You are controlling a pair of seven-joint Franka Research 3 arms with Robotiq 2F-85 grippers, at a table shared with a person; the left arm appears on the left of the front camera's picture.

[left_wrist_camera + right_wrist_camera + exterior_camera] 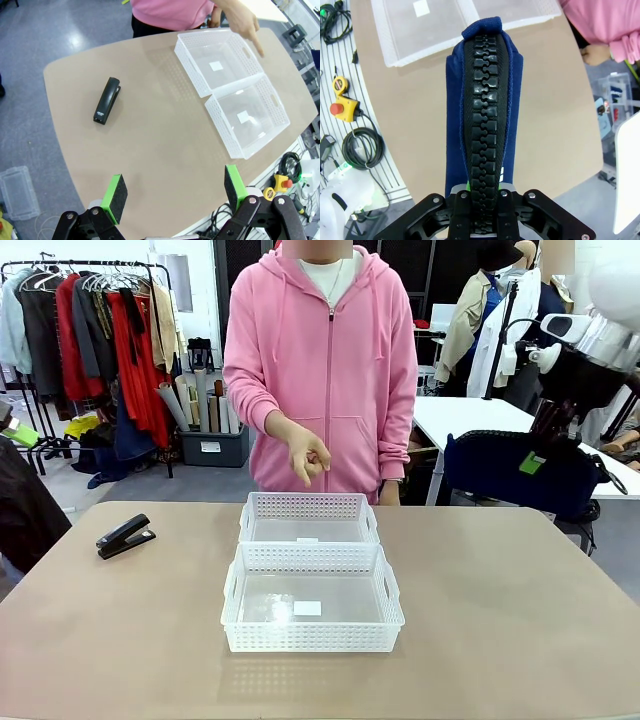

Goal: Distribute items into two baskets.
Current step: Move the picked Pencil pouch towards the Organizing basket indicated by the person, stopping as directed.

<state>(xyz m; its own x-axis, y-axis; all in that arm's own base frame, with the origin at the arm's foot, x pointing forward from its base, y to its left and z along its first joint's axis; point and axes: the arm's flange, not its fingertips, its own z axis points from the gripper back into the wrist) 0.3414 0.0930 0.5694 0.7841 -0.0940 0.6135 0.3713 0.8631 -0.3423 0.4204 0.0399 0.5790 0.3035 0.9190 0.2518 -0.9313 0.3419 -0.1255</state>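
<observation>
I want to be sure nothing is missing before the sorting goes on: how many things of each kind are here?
Baskets: 2
Stapler: 1
Pouch: 1
Total: 4

I'm looking at a robotics lab: rack of hanging clothes (110, 330) at ten o'clock, emergency-stop button (342, 107) and cables (362, 147) beside the counter (500, 620).
</observation>
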